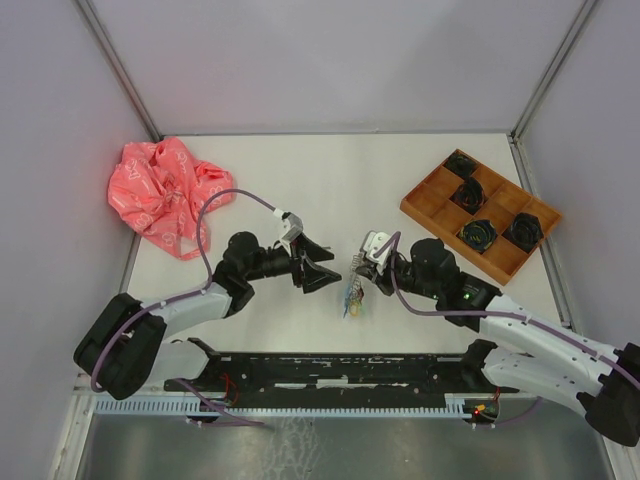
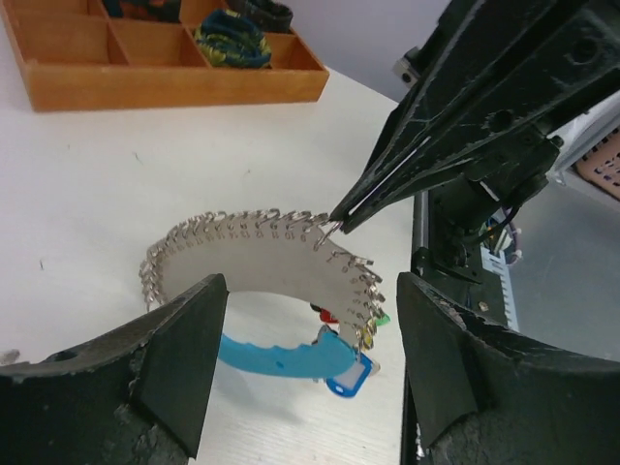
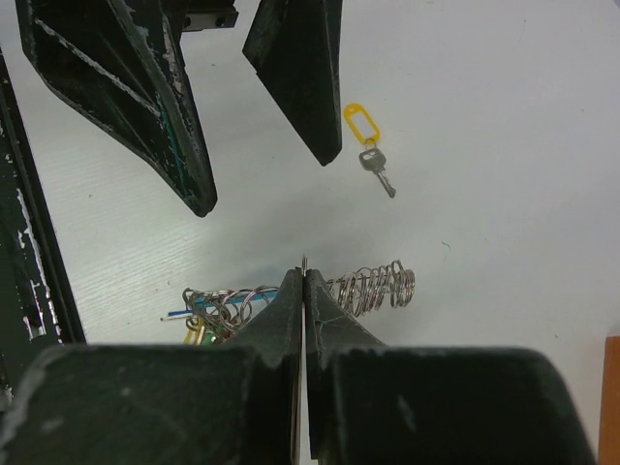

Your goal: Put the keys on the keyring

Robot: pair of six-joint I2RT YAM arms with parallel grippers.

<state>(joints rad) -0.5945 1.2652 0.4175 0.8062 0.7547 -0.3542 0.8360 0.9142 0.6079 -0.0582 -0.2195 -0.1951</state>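
Right jaws, clenched on the keyring (image 2: 247,257), hold it up, evidently presenting it to the left jaws spread wide opposite; a yellow-tagged key (image 3: 372,162) lies loose on the table (image 3: 484,97).

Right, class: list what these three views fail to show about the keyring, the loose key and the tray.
Top external: the keyring is too small to count rings.
Right wrist: the shut right gripper covers the ring it pinches.
Left wrist: the wooden tray is cut off by the top edge.
Right wrist: the yellow-tagged key is too small to read its teeth.
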